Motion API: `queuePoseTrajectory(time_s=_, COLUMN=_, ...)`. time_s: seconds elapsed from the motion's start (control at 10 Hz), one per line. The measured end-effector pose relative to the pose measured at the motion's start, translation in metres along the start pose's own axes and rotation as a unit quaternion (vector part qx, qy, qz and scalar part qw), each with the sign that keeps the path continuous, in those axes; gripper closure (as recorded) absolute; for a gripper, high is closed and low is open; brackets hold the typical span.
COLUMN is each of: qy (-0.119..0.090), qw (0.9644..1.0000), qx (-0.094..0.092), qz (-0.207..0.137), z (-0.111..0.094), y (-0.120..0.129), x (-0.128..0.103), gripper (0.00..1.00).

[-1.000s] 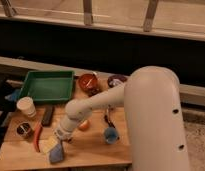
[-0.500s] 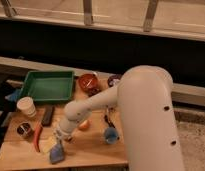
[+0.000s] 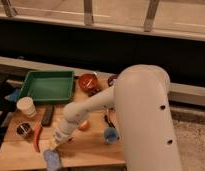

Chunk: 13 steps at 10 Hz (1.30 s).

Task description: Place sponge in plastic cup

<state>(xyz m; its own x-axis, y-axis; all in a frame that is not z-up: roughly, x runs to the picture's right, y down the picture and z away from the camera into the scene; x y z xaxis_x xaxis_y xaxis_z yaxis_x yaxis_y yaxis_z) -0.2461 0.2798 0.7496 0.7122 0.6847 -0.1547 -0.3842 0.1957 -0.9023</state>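
Worktop (image 3: 91,150): wooden, with several items on it. The arm reaches down and to the left across it. The gripper (image 3: 54,144) sits at the front left, directly over the sponge (image 3: 52,160). Whether it is open, closed or gripping the sponge cannot be determined. The sponge is tipped up at the gripper's fingertips, at the front edge of the worktop. The plastic cup (image 3: 111,134) stands upright to the right, well apart from the sponge, with an orange ball (image 3: 84,125) between them. A green tray (image 3: 46,86) is at the rear left. A cream cup (image 3: 27,106), a black bar (image 3: 47,115) and a dark tin (image 3: 23,129) are in front of the tray.
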Motion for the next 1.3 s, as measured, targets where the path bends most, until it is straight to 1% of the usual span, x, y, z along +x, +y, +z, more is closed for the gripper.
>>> queuePoseTrajectory(time_s=0.1, qy=0.005, qw=1.0000, qx=0.001, qz=0.002, z=0.003, y=0.000, x=0.005, gripper=0.93)
queuePoseTrajectory(time_s=0.2, qy=0.000, qw=1.0000, qx=0.006, qz=-0.001, z=0.007, y=0.000, x=0.001, gripper=0.99)
queuePoseTrajectory(time_s=0.3, qy=-0.003, qw=1.0000, qx=0.008, qz=-0.003, z=0.007, y=-0.001, x=0.001, gripper=1.00)
queuePoseTrajectory(time_s=0.4, qy=-0.008, qw=0.9999, qx=0.009, qz=-0.009, z=0.003, y=0.000, x=-0.001, gripper=1.00)
queuePoseTrajectory(time_s=0.5, qy=-0.016, qw=0.9997, qx=0.009, qz=-0.016, z=-0.003, y=0.005, x=-0.007, gripper=1.00)
queuePoseTrajectory(time_s=0.6, qy=-0.022, qw=0.9994, qx=0.007, qz=-0.025, z=-0.014, y=0.011, x=-0.012, gripper=1.00)
queuePoseTrajectory(time_s=0.8, qy=-0.043, qw=0.9981, qx=0.005, qz=-0.044, z=-0.044, y=0.025, x=-0.026, gripper=1.00)
queuePoseTrajectory(time_s=0.9, qy=-0.058, qw=0.9967, qx=0.002, qz=-0.056, z=-0.066, y=0.034, x=-0.034, gripper=1.00)
queuePoseTrajectory(time_s=1.0, qy=-0.075, qw=0.9952, qx=0.002, qz=-0.064, z=-0.088, y=0.037, x=-0.042, gripper=1.00)
queuePoseTrajectory(time_s=1.1, qy=-0.089, qw=0.9939, qx=0.003, qz=-0.066, z=-0.109, y=0.032, x=-0.047, gripper=1.00)
queuePoseTrajectory(time_s=1.3, qy=-0.111, qw=0.9916, qx=0.006, qz=-0.066, z=-0.141, y=0.012, x=-0.050, gripper=1.00)
